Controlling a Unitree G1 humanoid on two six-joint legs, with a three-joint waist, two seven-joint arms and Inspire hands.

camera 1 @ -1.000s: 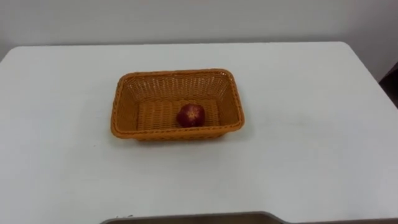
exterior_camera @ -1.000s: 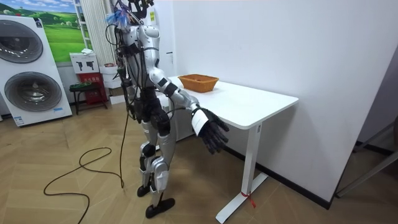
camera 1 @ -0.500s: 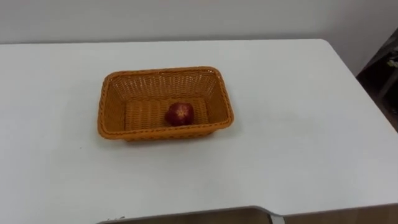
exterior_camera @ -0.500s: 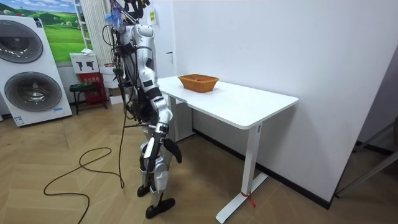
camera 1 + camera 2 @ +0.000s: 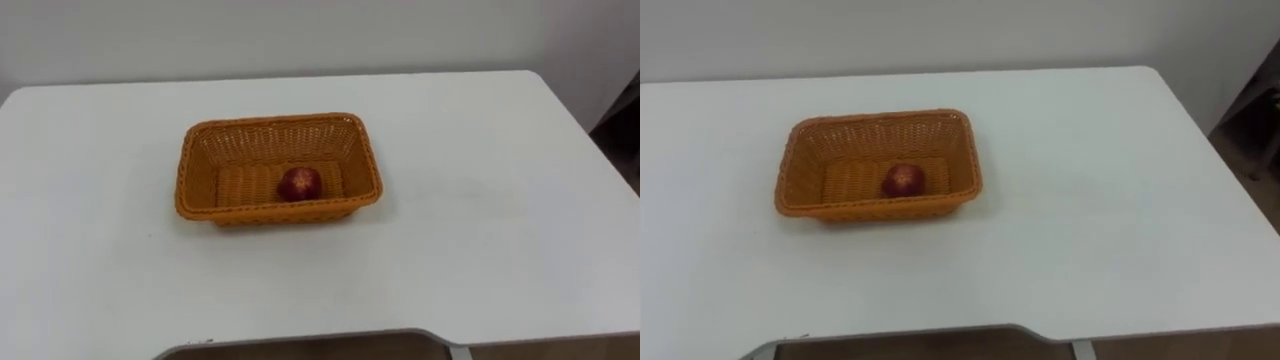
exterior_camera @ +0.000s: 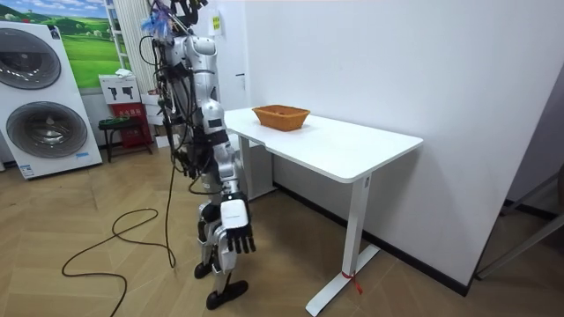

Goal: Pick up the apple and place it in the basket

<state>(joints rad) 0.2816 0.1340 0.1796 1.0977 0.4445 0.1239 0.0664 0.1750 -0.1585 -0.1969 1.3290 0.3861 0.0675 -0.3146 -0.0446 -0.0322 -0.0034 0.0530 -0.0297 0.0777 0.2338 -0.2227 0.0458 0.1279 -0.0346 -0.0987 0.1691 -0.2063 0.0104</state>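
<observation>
The apple (image 5: 299, 184) lies in the basket (image 5: 270, 122), close to its near wall, on the table (image 5: 480, 200). The robot stands at the table's long side, its right hand (image 6: 236, 236) hanging by its leg, fingers loosely straight and empty.

Body was silver-white with black joints. Black cables ran down the torso, with a blue tangle behind the head. Right hand (image 6: 240, 239) was black with a white wrist cuff.
</observation>
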